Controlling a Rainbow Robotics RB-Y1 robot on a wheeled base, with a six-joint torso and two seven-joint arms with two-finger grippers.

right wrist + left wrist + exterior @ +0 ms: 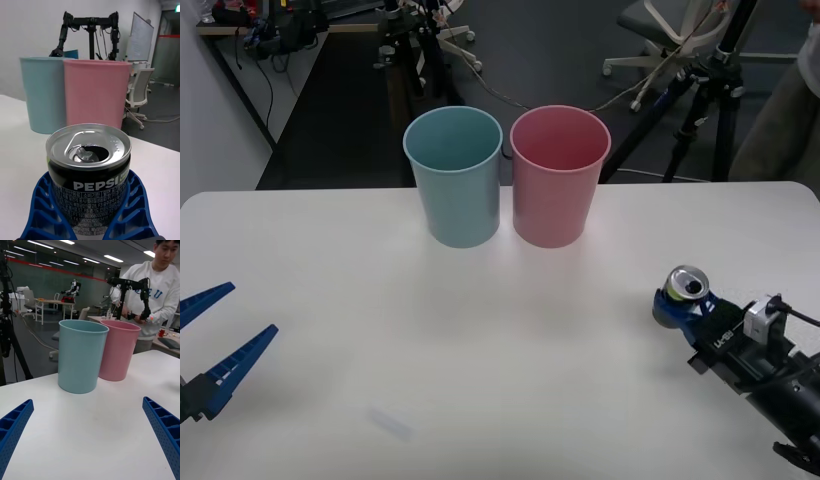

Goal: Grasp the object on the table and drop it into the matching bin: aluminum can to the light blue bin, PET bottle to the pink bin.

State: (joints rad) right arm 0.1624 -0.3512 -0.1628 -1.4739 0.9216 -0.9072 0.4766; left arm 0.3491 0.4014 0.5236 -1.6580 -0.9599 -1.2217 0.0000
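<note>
Pinching the Pepsi can [89,176] around its lower body, the right gripper [90,210] is wrapping its blue ribbed fingers [45,210] against both sides of it, low over the right side of the white table [500,350]. The can is upright with its tab opening punched through, so it is probably empty and light; its thin wall is likely dent-prone and its printed skin slick, which makes a mid-to-low grip on the round body the sensible hold, as taken here. Its base is held clear of the tabletop. The left gripper [205,345] is waiting at the table's left edge, fingers spread wide and holding nothing. Farther off, the light blue bin [453,176] and the pink bin [559,175] are standing side by side near the far edge, just beside one another; their insides are only partly visible from the wrist views.
</note>
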